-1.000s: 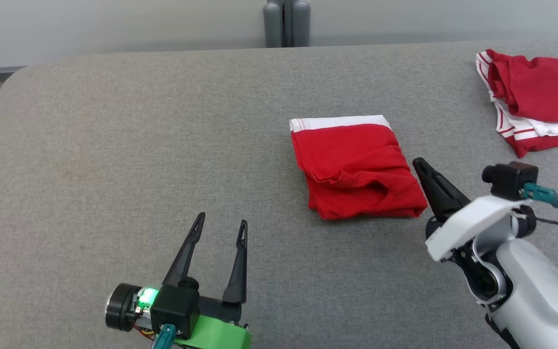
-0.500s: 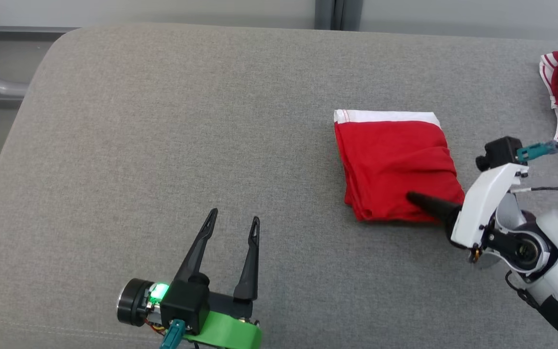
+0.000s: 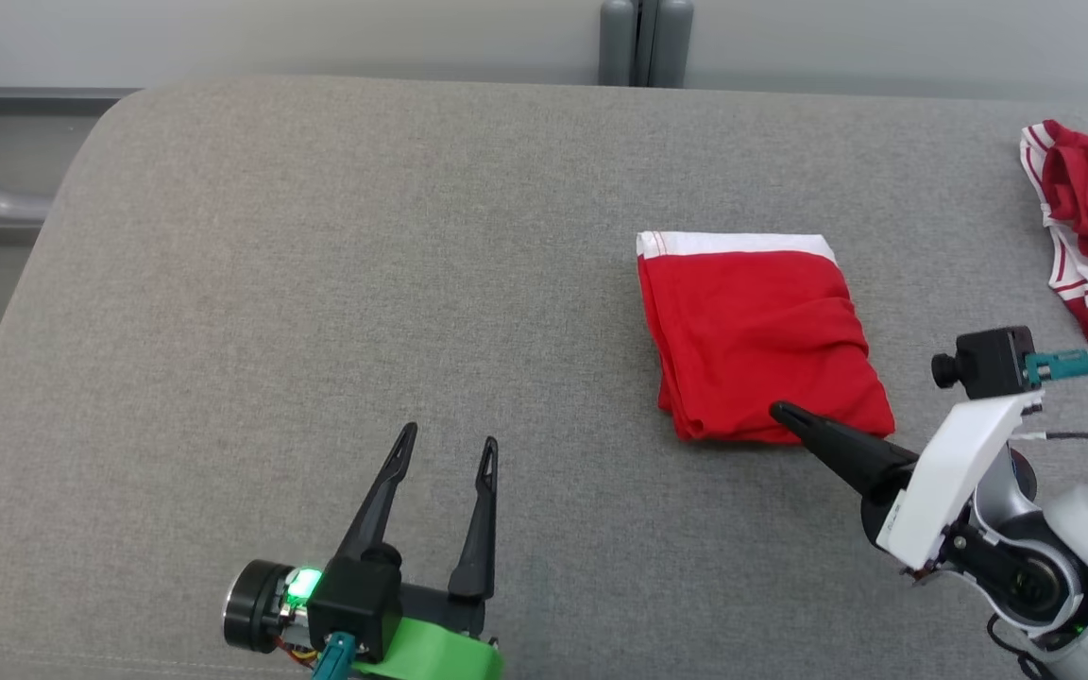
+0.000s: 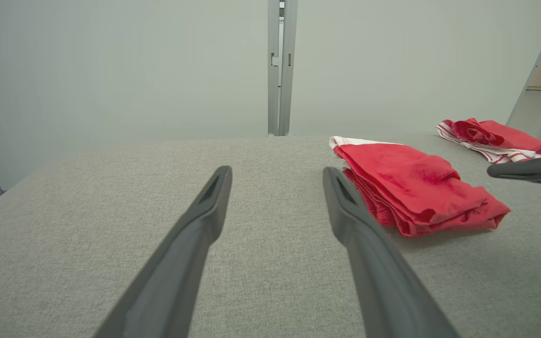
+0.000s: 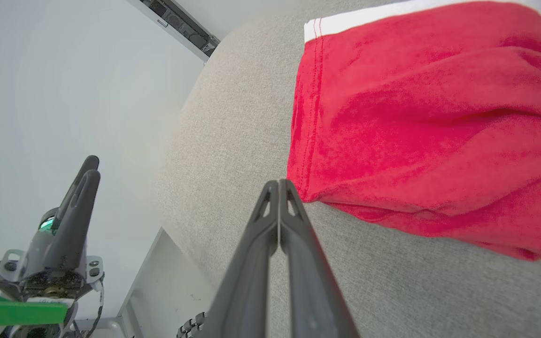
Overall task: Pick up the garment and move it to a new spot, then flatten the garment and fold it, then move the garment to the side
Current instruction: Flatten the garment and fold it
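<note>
In the right wrist view, right gripper (image 5: 279,185), jaws together, beside garment (image 5: 421,117).

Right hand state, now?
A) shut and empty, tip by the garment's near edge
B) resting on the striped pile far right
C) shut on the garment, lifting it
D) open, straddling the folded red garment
A: the right hand's fingers are pressed together with nothing between them, beside the near edge of the folded red garment, which lies flat on the grey surface.
</note>
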Robot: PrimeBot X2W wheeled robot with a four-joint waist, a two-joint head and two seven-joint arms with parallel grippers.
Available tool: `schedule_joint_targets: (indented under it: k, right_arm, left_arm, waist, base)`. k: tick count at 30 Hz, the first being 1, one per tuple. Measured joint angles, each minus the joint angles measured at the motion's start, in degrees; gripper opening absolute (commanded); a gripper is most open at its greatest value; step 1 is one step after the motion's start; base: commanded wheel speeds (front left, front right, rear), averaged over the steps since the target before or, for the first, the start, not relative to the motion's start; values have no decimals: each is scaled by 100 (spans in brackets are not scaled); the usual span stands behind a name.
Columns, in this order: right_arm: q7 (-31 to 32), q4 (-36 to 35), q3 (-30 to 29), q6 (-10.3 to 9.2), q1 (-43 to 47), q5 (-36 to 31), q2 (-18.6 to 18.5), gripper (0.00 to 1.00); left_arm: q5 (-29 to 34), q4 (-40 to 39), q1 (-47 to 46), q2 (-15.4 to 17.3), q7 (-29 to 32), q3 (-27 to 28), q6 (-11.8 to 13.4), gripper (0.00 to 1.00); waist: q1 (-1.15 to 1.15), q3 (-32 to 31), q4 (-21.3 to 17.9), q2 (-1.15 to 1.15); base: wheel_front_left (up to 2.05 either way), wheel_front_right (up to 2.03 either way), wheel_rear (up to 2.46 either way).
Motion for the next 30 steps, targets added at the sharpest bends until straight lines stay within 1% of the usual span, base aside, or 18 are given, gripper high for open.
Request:
schedule_joint_targets:
  k: [2,5,8,10,12,15,16,17,18,20,21,23,25,27,28,30]
  right_arm:
    - [-453,-29,4,0,185,-298,47,100]
    - [-1277,98,-8,1,422,-838,247,100]
    - [-2162,411,-57,1,592,-1478,573,100]
    - [-2650,610,-88,1,705,-1769,787,100]
    - [-2949,878,-140,1,800,-2052,972,100]
    - [-3116,1221,-365,1,860,-2463,1162,100]
    - [-3120,1300,-541,1,882,-2695,1230,100]
    - [-3128,1295,-848,1,901,-2975,1350,100]
    - [-3139,1277,-1128,1,923,-3237,1462,100]
    - [-3139,1216,-1443,1,1091,-3716,1655,100]
    - [-3139,1188,-1541,1,1231,-4023,1747,100]
    - [-3137,1116,-1660,1,1422,-4666,1816,100]
    - [-3138,935,-1984,1,1562,-5202,2035,100]
    - [-3139,738,-2216,1,1740,-5602,2259,100]
    - [-3139,676,-2323,1,1866,-5680,2409,100]
    - [-3139,608,-2398,1,2107,-5804,2594,100]
  left_arm:
    - [1,18,88,1,0,76,0,100]
    - [3,12,209,-1,0,200,-1,100]
    - [-2,-8,408,0,0,381,1,100]
    - [-29,-25,508,0,0,475,-1,100]
    - [-81,-47,605,1,-1,572,-20,100]
    - [-148,-58,727,0,0,682,-49,100]
    - [-163,-68,744,0,0,739,-64,100]
    - [-172,-77,753,0,0,786,-97,100]
    - [-175,-85,754,0,0,838,-109,100]
    - [-154,-110,777,0,-1,924,-152,100]
    - [-146,-138,808,0,-1,967,-154,100]
    - [-121,-185,890,0,0,1034,-160,100]
    - [-30,-252,989,0,-1,1107,-181,100]
    - [1,-313,1048,0,-1,1161,-189,100]
    - [3,-330,1088,0,-1,1182,-205,100]
    - [16,-343,1162,0,-1,1233,-224,100]
  waist:
    - [0,-87,-30,0]
    - [0,-230,-107,0]
    - [0,-368,-249,0]
    - [0,-447,-356,0]
    - [0,-538,-476,0]
    - [0,-646,-640,0]
    - [0,-682,-702,0]
    - [0,-718,-764,0]
    - [0,-753,-820,0]
    - [0,-827,-901,0]
    - [0,-873,-934,0]
    - [0,-961,-989,0]
    - [0,-1055,-1043,0]
    - [0,-1141,-1078,0]
    - [0,-1186,-1093,0]
    - [0,-1261,-1110,0]
  base:
    - [0,0,0]
    - [0,0,0]
    - [0,0,0]
    - [0,0,0]
    - [0,0,0]
    - [0,0,0]
    - [0,0,0]
    - [0,0,0]
    - [0,0,0]
    - [0,0,0]
    - [0,0,0]
    - [0,0,0]
    - [0,0,0]
    - [0,0,0]
    - [0,0,0]
    - [0,0,0]
